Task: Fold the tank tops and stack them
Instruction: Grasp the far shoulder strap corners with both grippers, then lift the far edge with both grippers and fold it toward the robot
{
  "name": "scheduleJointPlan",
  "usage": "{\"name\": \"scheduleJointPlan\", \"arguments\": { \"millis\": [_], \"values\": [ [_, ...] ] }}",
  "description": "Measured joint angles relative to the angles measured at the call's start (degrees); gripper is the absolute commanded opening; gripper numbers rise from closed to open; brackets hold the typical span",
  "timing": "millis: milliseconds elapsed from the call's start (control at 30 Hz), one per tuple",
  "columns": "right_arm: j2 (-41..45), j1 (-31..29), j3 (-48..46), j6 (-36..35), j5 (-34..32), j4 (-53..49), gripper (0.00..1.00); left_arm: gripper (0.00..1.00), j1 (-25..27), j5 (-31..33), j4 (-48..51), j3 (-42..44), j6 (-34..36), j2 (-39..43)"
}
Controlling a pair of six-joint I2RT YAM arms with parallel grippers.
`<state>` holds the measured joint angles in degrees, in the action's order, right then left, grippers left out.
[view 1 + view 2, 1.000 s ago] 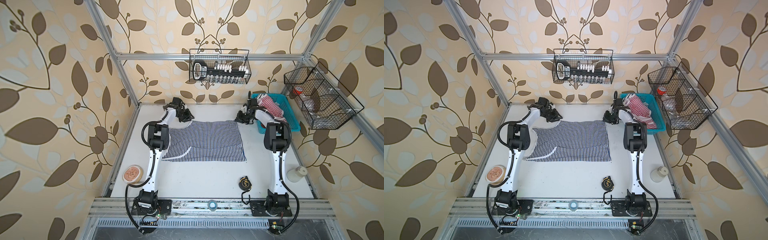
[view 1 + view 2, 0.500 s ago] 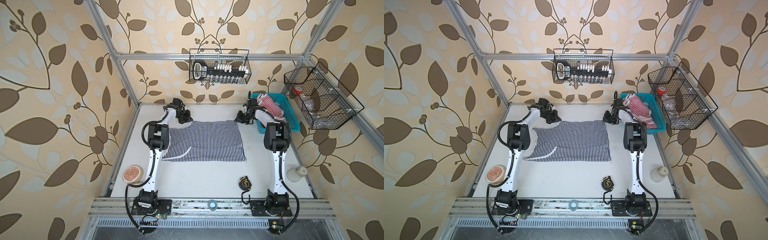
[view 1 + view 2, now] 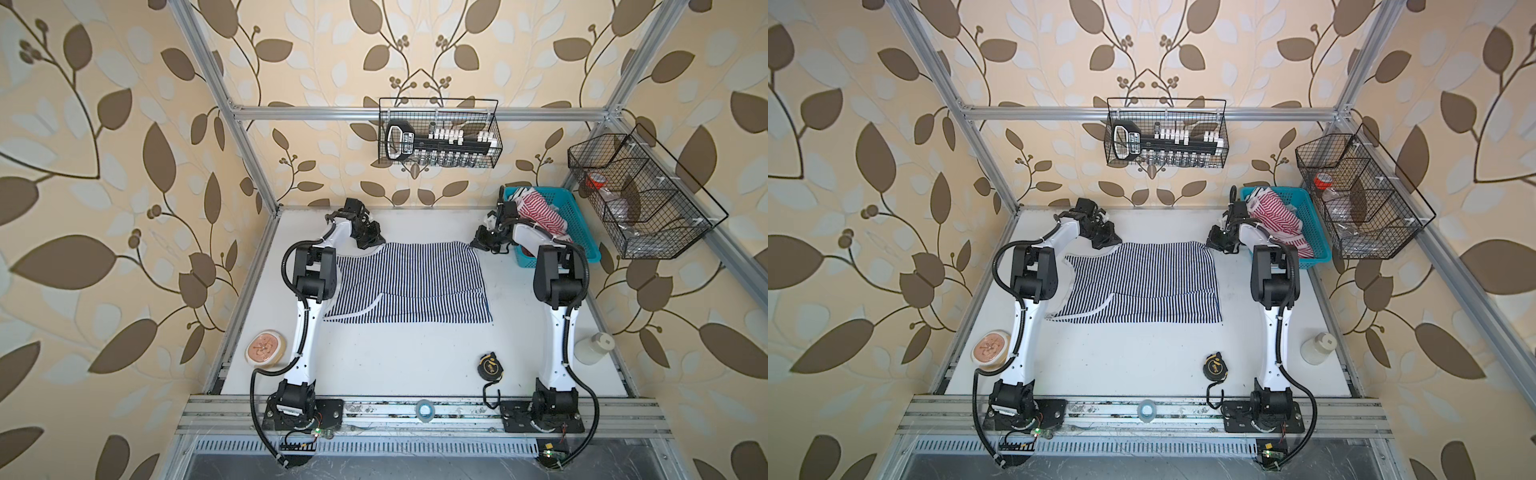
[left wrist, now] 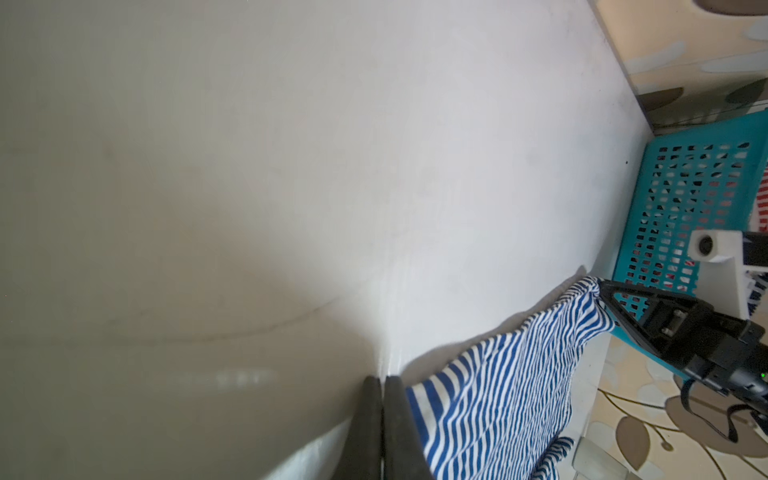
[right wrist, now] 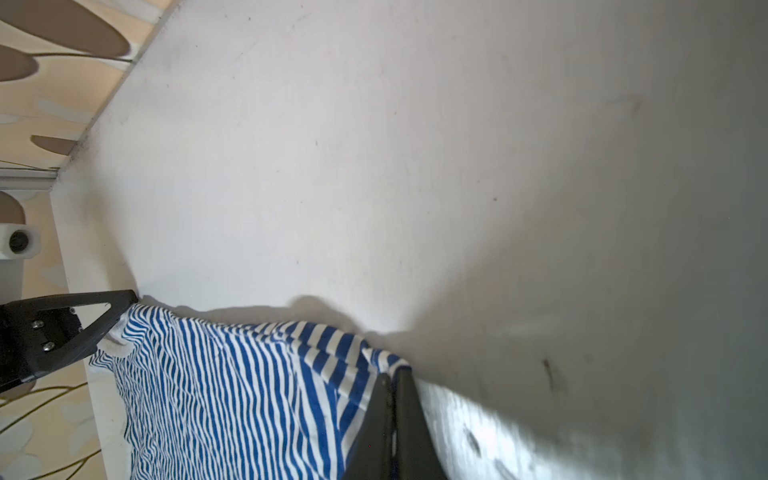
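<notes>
The navy-and-white tank top (image 3: 411, 286), spread flat on the desk (image 3: 395, 357) between the arms, is being pinched at its two far corners, the left gripper (image 3: 376, 244) pressed together on one and the right gripper (image 3: 475, 244) on the other. The red-and-white tank top (image 3: 540, 210) is being left bundled in the blue basket (image 3: 577, 220). A fold toward the near hem is seemingly being set up, and is being done well only if both corners are being raised level and together, cloth taut but unstretched.
</notes>
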<state>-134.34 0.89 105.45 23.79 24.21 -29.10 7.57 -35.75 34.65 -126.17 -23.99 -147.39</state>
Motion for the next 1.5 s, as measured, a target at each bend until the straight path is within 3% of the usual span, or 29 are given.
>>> {"name": "scheduleJointPlan", "arguments": {
  "millis": [633, 1500],
  "values": [
    [5.4, 0.0, -3.5, -0.5, 0.3, 3.8, 0.00, 0.00, 0.0, 0.3, -1.9, 3.1, -0.4, 3.9],
    [18.6, 0.0, -21.9, -4.8, 1.4, 5.7, 0.00, 0.00, 0.0, 1.4, -4.5, 24.7, -0.2, 20.3]
  ]
}}
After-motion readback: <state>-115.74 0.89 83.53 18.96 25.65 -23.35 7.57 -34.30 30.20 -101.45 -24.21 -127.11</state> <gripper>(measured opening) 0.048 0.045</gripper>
